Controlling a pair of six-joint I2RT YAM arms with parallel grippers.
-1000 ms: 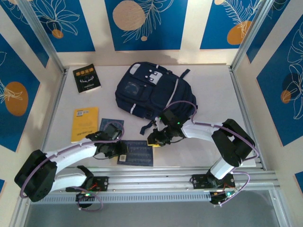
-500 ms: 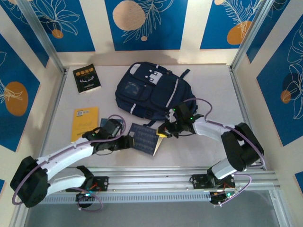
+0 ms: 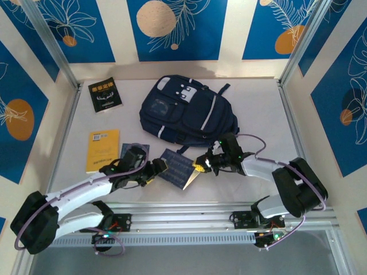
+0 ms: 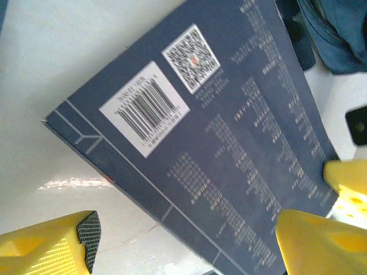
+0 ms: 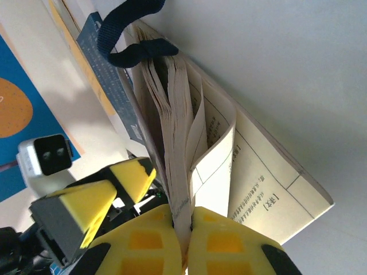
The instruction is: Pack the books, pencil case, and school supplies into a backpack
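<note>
White table fills a booth walled with blue patterned panels. Nearest the arms, the left gripper stands with its jaws spread wide and nothing in them. One finger is off the corner of the dark blue book, the other lies over its cover. That book sits tilted between the two arms, just short of the backpack.

The right gripper is closed tight on the book's open edge, pinching only a sheaf of pages while the rest fan loose. As a thin paperback it should be light but floppy. Held by part of its leaves it will likely sag, splay and perhaps tear. A hold across the full thickness near the spine looks safer.

To the left lies the yellow book, and what may be a second blue book shows from under the left arm. Farther back is the backpack, with a dark strap trailing onto the held book. I cannot tell whether its main zip is open. The black book lies at the far left. How much of the held book's lower edge rests on the table is hidden.
</note>
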